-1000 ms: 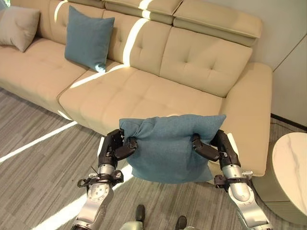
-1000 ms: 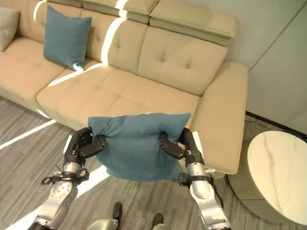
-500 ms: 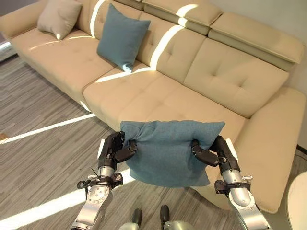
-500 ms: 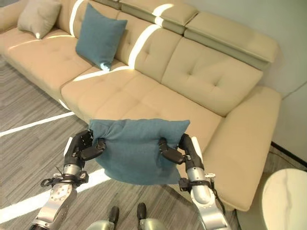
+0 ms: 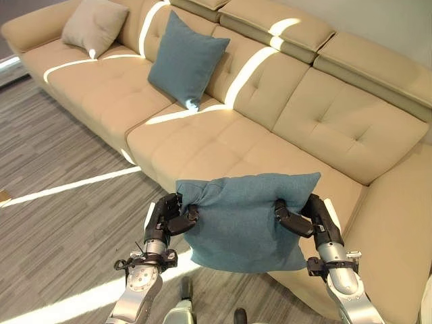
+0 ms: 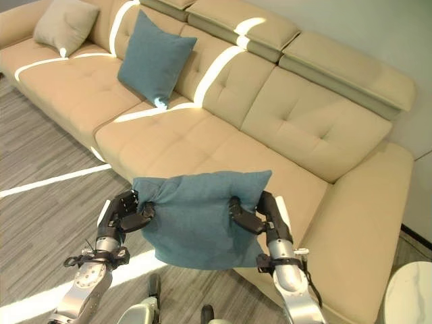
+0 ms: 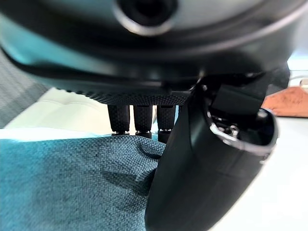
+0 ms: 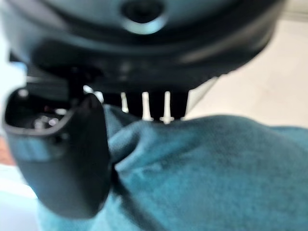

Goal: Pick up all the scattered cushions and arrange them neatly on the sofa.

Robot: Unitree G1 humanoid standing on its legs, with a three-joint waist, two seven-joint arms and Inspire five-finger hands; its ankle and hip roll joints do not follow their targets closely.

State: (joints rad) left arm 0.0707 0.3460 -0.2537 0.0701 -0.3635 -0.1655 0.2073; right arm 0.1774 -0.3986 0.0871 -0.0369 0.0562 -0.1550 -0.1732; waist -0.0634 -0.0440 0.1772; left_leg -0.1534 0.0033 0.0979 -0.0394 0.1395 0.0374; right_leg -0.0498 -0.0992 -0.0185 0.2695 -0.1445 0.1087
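Hanging between the left hand and right hand, the cushion runs its long axis hand to hand, each hand pinching an upper corner with thumb and curled fingers; the sofa seat lies just beyond both hands, nearer the right hand
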